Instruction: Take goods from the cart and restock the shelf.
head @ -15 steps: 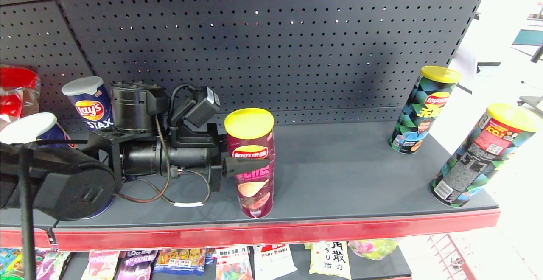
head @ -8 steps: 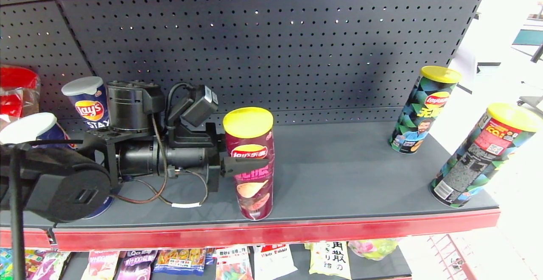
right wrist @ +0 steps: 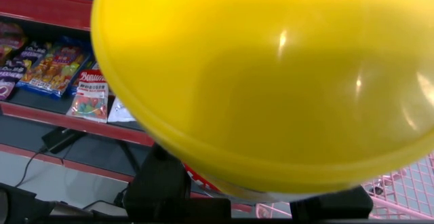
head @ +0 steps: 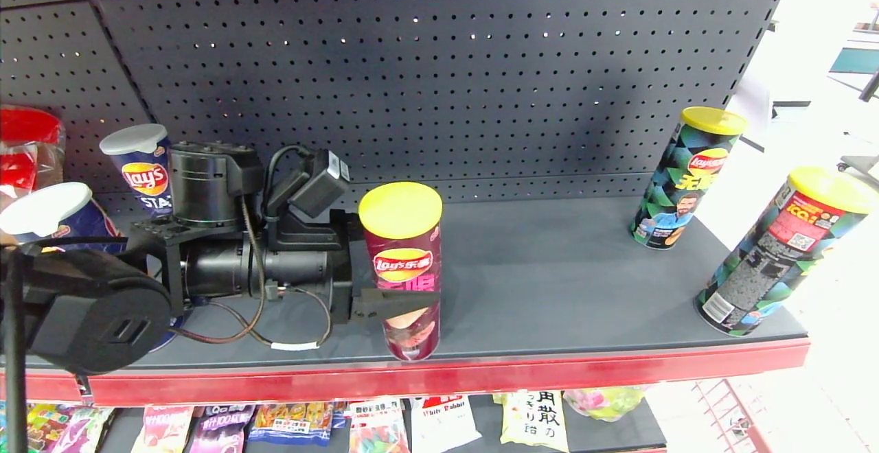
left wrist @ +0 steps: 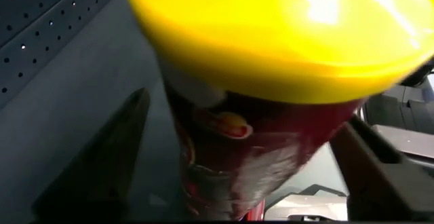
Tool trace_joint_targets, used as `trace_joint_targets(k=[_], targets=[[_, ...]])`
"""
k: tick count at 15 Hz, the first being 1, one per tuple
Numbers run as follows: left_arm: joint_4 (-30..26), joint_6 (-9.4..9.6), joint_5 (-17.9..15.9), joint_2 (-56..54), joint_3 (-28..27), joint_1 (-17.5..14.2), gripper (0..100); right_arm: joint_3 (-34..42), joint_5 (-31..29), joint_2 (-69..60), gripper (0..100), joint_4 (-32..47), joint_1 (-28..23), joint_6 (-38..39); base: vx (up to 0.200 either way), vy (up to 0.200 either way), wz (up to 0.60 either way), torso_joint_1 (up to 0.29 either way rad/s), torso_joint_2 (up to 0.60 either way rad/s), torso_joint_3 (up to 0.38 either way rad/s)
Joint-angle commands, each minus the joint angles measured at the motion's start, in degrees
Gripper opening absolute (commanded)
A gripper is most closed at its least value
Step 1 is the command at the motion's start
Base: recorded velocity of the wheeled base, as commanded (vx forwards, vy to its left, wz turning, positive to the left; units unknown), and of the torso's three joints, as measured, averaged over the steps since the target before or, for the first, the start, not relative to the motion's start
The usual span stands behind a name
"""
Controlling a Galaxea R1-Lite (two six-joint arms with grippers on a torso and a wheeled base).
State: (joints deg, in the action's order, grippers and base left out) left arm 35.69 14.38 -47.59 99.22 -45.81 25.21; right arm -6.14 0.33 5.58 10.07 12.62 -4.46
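A maroon chip can [head: 402, 261] with a yellow lid stands upright near the shelf's [head: 549, 281] front edge. My left gripper [head: 405, 292] reaches in from the left and straddles its lower half. The near finger [head: 395, 300] crosses the can's front. In the left wrist view the can [left wrist: 258, 149] sits between the fingers [left wrist: 102, 163] with a narrow gap on one side, so the gripper [left wrist: 244, 156] looks open. My right gripper [right wrist: 244, 203] is shut on another can, whose yellow lid [right wrist: 271, 75] is close to the camera.
Blue chip cans [head: 141, 165] stand behind my left arm, with red-lidded jars [head: 27, 144] at far left. Two green cans [head: 687, 178] [head: 783, 254] stand at the shelf's right end. Snack bags [head: 378, 425] lie on the lower shelf. A pink cart [right wrist: 407, 197] is below.
My left gripper has opened around the maroon can. The arm and can shifted slightly left and forward.
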Motion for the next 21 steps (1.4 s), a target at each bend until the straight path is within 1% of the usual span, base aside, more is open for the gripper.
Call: trace_joint_targets(k=[1, 3, 6, 8, 9, 10, 11, 12, 13, 15, 17, 18, 19, 20, 21], targets=[[0.0, 0.03, 0.0, -0.3, 0.2, 0.0, 100, 0.0, 0.0, 0.0, 0, 0.0, 0.0, 0.0, 0.0, 0.0, 0.0, 0.0, 0.0, 0.0], [0.0, -0.15, 0.7, -2.2, 2.4, -0.8, 100, 0.0, 0.0, 0.0, 0, 0.0, 0.0, 0.0, 0.0, 0.0, 0.0, 0.0, 0.0, 0.0], [0.1, -0.15, 1.2, -5.6, 5.6, -3.3, 100, 0.0, 0.4, 0.1, 0, 0.0, 0.1, 0.0, 0.0, 0.0, 0.0, 0.0, 0.0, 0.0], [0.1, -0.15, 3.3, -10.3, 8.5, -6.0, 100, -1.0, 1.0, 0.8, 0, 0.1, 0.9, 0.0, 0.0, 0.0, 0.0, 0.0, 0.0, 0.0], [0.0, -0.15, 5.3, -13.1, 10.6, -7.4, 100, -2.6, 1.1, 2.9, 0, 0.2, 1.1, 0.0, 0.0, 0.0, 0.0, 0.0, 0.0, 0.0], [0.0, -0.15, 6.9, -15.1, 12.1, -7.9, 100, -4.0, 1.3, 5.1, 0, 0.1, 1.1, 0.0, 0.0, 0.0, 0.0, 0.0, 0.0, 0.0], [-0.2, -0.23, 9.8, -18.6, 14.6, -8.2, 100, -7.8, 2.7, 10.5, 0, 0.0, 1.2, 0.0, 0.0, 0.0, 0.0, 0.0, 0.0, 0.0], [-0.3, -0.23, 11.2, -21.3, 16.6, -8.2, 100, -12.0, 4.3, 15.8, 0, 0.0, 1.2, 0.0, 0.0, 0.0, 0.0, 0.0, 0.0, 0.0], [-0.4, -0.67, 11.3, -24.4, 18.7, -8.2, 100, -16.8, 5.4, 21.8, 0, 0.0, 1.3, 0.0, 0.0, 0.0, 0.0, 0.0, 0.0, 0.0], [-0.4, -1.29, 11.6, -30.0, 23.0, -8.2, 100, -22.7, 7.4, 31.3, 0, 0.0, 2.2, -0.5, 0.0, 0.0, 0.0, 0.0, 0.0, 0.0], [-0.4, -1.46, 14.1, -35.1, 26.2, -8.2, 100, -29.4, 8.2, 40.3, 0, 0.0, 5.8, -1.6, 0.0, 0.0, 0.0, 0.0, 0.0, 0.0], [-0.4, -1.55, 15.8, -38.1, 28.1, -8.2, 100, -34.5, 8.2, 46.6, 0, 0.0, 8.0, -1.4, 0.0, 0.0, 0.0, 0.0, 0.0, 0.0], [-0.5, -1.55, 16.0, -39.6, 29.1, -8.2, 100, -36.6, 8.4, 49.2, 0, 0.0, 8.9, -1.3, 0.0, 0.0, 0.0, 0.0, 0.0, 0.0], [-2.3, -2.26, 16.7, -43.6, 31.3, -8.2, 100, -40.0, 8.5, 56.1, 0, -1.8, 12.4, -1.4, 0.0, 0.0, 0.0, 0.0, 0.0, 0.0], [-6.2, -3.66, 17.9, -46.6, 31.0, -8.2, 100, -40.6, 8.5, 60.2, 0, -6.6, 15.7, -1.3, 0.0, 0.0, 0.0, 0.0, 0.0, 0.0]])
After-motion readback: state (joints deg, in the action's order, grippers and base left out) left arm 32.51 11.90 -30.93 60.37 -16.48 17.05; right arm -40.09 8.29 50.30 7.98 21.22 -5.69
